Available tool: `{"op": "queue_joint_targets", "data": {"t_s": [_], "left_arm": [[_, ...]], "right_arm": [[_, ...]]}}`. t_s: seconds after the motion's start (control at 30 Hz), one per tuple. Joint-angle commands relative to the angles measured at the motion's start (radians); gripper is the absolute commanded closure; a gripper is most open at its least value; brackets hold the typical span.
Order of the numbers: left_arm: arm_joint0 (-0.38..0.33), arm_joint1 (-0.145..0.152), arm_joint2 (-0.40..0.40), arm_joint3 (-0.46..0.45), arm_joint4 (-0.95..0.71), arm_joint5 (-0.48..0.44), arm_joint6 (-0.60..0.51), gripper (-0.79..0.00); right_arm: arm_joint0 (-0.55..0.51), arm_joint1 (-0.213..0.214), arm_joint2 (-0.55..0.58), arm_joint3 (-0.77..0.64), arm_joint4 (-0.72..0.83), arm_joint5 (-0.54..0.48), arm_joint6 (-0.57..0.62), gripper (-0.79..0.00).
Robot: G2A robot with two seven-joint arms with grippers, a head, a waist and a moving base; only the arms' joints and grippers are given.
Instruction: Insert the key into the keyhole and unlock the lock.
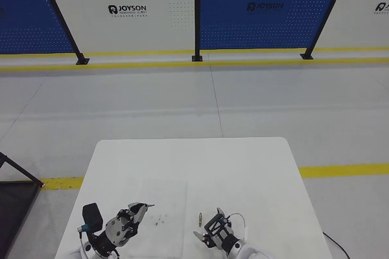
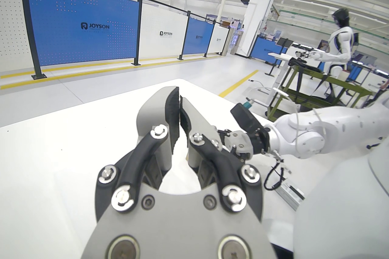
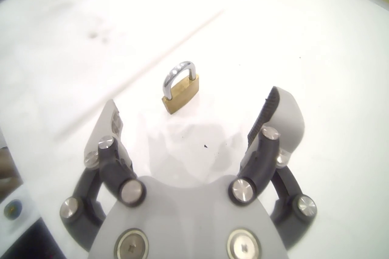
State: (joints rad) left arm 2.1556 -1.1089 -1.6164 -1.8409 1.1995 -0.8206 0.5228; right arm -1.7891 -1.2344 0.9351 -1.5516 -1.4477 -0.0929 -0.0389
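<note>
item: padlock (image 3: 180, 88), brass body with a steel shackle, on the white bench (image 1: 246, 168) near its front edge, just ahead of the right gripper (image 3: 194, 103) and between the two arms; both shackle legs sit in the body, so it is judged still locked; it stands upright on its base, shackle on top, and the keyhole is hidden. item: right gripper, jaws spread wide, holding nothing, low over the bench, with the padlock ahead of the gap between its fingers. item: left gripper (image 2: 180, 102), pads pressed together at the tip, raised off the bench, well apart from the padlock. item: key, not made out for certain; in the top view a thin dark sliver juts from the tip of the left gripper (image 1: 142, 207), too small to name. step in hand, as judged: securing the lock, insertion not yet begun. next move calls for: right gripper to close across the brass body and steady it with the keyhole end left free, so a key can be lined up squarely. surroundings: dark specks (image 1: 159, 221) and a faint seam (image 3: 170, 47) on the bench; blue and white barrier panels (image 1: 259, 26) and yellow floor lines (image 1: 350, 170) beyond. obstruction: none seen between right gripper and padlock; the small, smooth body may skid when pinched.
</note>
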Motion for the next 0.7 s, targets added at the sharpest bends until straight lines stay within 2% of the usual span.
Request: {"op": "queue_joint_targets", "data": {"t_s": [0.0, 0.07, 0.17, 0.2, 0.23, 0.4, 0.6, 0.67], "left_arm": [[0.000, 0.000, 0.000, 0.000, 0.000, 0.000, 0.000, 0.000], [0.000, 0.000, 0.000, 0.000, 0.000, 0.000, 0.000, 0.000], [0.000, 0.000, 0.000, 0.000, 0.000, 0.000, 0.000, 0.000], [0.000, 0.000, 0.000, 0.000, 0.000, 0.000, 0.000, 0.000], [0.000, 0.000, 0.000, 0.000, 0.000, 0.000, 0.000, 0.000], [0.000, 0.000, 0.000, 0.000, 0.000, 0.000, 0.000, 0.000], [0.000, 0.000, 0.000, 0.000, 0.000, 0.000, 0.000, 0.000], [0.000, 0.000, 0.000, 0.000, 0.000, 0.000, 0.000, 0.000]], "right_arm": [[0.014, -0.006, -0.019, 0.017, -0.003, 0.025, -0.001, -0.760], [0.027, -0.013, -0.039, 0.035, -0.006, 0.051, -0.006, -0.662], [0.039, -0.021, -0.065, 0.056, -0.029, 0.095, -0.023, -0.603], [0.042, -0.023, -0.073, 0.062, -0.035, 0.101, -0.025, -0.517], [0.046, -0.025, -0.078, 0.067, -0.037, 0.106, -0.026, -0.382], [0.064, -0.033, -0.098, 0.089, -0.045, 0.139, -0.029, -0.311], [0.064, -0.038, -0.112, 0.104, -0.061, 0.175, -0.070, -0.262], [0.065, -0.039, -0.114, 0.108, -0.063, 0.178, -0.074, -0.206]]}}
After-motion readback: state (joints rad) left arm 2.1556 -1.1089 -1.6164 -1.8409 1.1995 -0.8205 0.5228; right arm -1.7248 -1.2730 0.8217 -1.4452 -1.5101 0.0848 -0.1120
